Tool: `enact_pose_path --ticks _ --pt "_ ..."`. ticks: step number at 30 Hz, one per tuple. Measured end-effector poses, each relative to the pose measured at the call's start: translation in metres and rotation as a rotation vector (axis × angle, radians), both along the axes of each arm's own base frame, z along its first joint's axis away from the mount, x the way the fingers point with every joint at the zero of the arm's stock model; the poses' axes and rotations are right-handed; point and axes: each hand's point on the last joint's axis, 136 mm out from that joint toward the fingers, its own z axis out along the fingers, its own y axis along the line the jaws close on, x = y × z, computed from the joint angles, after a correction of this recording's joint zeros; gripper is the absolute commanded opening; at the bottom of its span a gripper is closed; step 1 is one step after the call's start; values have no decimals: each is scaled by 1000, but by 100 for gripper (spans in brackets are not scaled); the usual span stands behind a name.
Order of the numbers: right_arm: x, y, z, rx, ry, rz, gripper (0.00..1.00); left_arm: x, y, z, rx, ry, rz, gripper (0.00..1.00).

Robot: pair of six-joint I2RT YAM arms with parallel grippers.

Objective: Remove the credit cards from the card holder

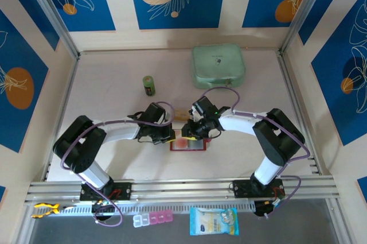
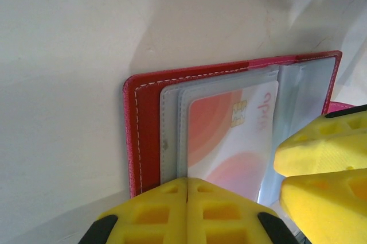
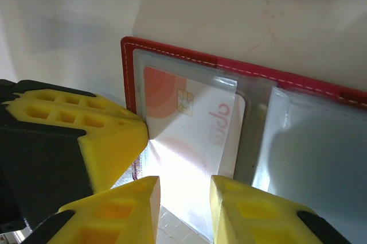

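inside red card holder [image 2: 146, 135], white card [image 2: 229, 140]

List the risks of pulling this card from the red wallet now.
1. The white-and-red card sits inside its clear sleeve; the right claw may pinch sleeve and card together and drag the red wallet.
2. The shut left claw sits only at the wallet's edge, so the wallet may slip.
3. The claws sit close and may bump.
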Motion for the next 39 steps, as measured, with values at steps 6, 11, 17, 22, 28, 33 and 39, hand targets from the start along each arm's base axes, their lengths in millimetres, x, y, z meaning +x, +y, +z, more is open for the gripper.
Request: enact_pose_path --ticks 6,11,17,22,28,33,39 --pt "0 2 -2 5 5 0 29 0 3 0 14 -5 3 2" --pt "0 1 -9 -5 17 0 28 0 4 0 14 -5 4 2" --pt "0 2 -12 -4 24 -1 21 0 4 0 14 -5 5 3" --pt "0 4 -11 4 25 3 24 0 4 0 14 -5 5 2" --pt "0 5 -11 1 23 6 27 0 4 0 14 -5 5 5" --pt "1 2 -12 -27 21 0 27 0 4 0 15 -4 5 6" --pt "1 -2 -14 -66 13 1 27 0 4 0 16 -4 4 7"
